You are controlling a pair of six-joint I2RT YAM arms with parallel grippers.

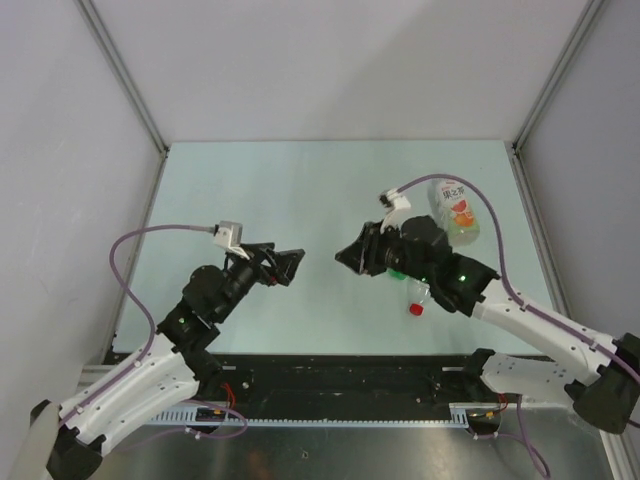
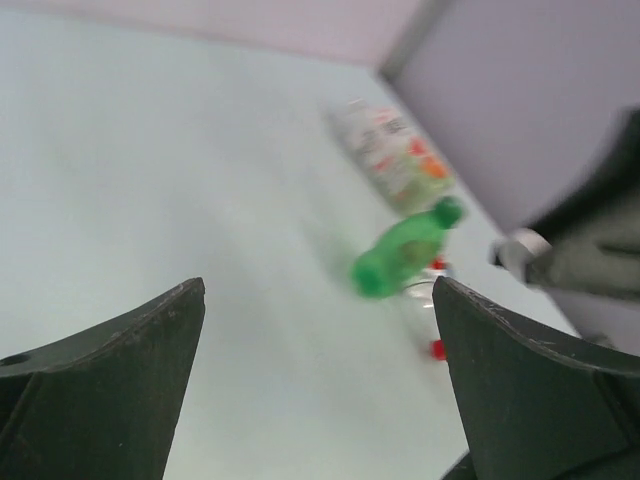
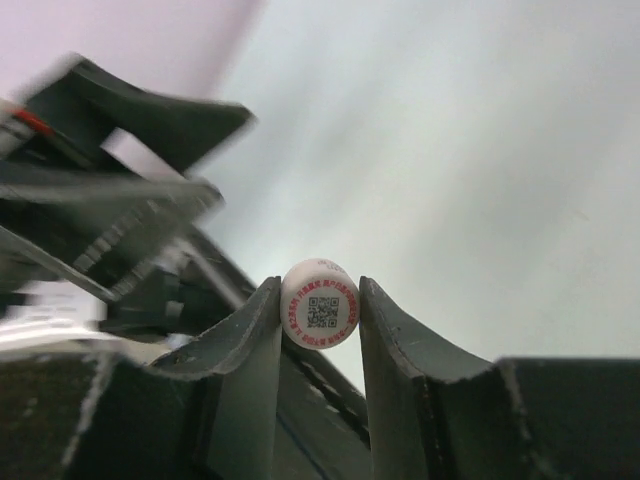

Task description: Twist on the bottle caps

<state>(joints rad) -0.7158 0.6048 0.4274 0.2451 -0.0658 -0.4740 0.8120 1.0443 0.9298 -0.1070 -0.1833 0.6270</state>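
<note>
- Between my left end effector (image 1: pixel 293 266) and right end effector (image 1: pixel 342 260) only a narrow strip of bare desk (image 1: pixel 318 300) shows; they face tip to tip.
- My left jaws stand wide with a clear gap between them; a white cap (image 3: pixel 320 303) fills my right ones.
- Far and left, the desk lies open up to the walls (image 1: pixel 60 150).
- The right side is crowded: wide bottle (image 1: pixel 455 212), green bottle (image 2: pixel 400 255) and slim bottle (image 1: pixel 418 297) lie near my right arm (image 1: pixel 520 315).

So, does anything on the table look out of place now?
Yes. The green bottle and the wide clear bottle lie on their sides at the right, not upright, which looks odd for closing them.
</note>
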